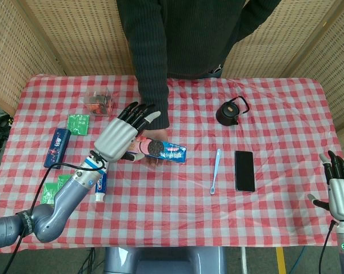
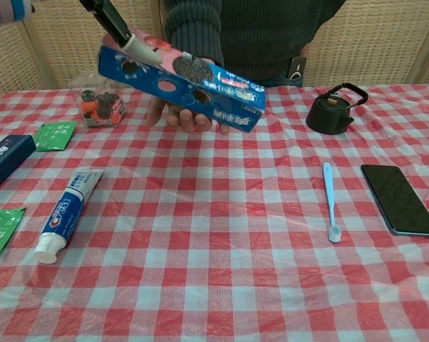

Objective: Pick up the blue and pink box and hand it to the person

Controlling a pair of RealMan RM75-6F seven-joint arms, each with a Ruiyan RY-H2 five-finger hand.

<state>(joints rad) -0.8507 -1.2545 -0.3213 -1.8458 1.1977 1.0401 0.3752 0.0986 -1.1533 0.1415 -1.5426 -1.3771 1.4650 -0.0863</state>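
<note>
The blue and pink cookie box (image 1: pixel 163 150) lies tilted on the person's upturned palm (image 2: pixel 189 117) over the middle of the table. In the chest view the box (image 2: pixel 193 78) slopes down to the right. My left hand (image 1: pixel 122 136) is at the box's left end with its fingers spread straight. One fingertip (image 2: pixel 132 44) still touches the box's upper left edge. Nothing is gripped in it. My right hand (image 1: pixel 339 185) hovers at the table's near right corner, fingers apart and empty.
A black teapot (image 1: pixel 230 111), a blue toothbrush (image 1: pixel 215 171) and a phone (image 1: pixel 244 170) lie to the right. A toothpaste tube (image 2: pixel 66 214), a dark blue box (image 1: pixel 56 147), green packets (image 1: pixel 78 123) and a clear container (image 1: pixel 99 103) are on the left.
</note>
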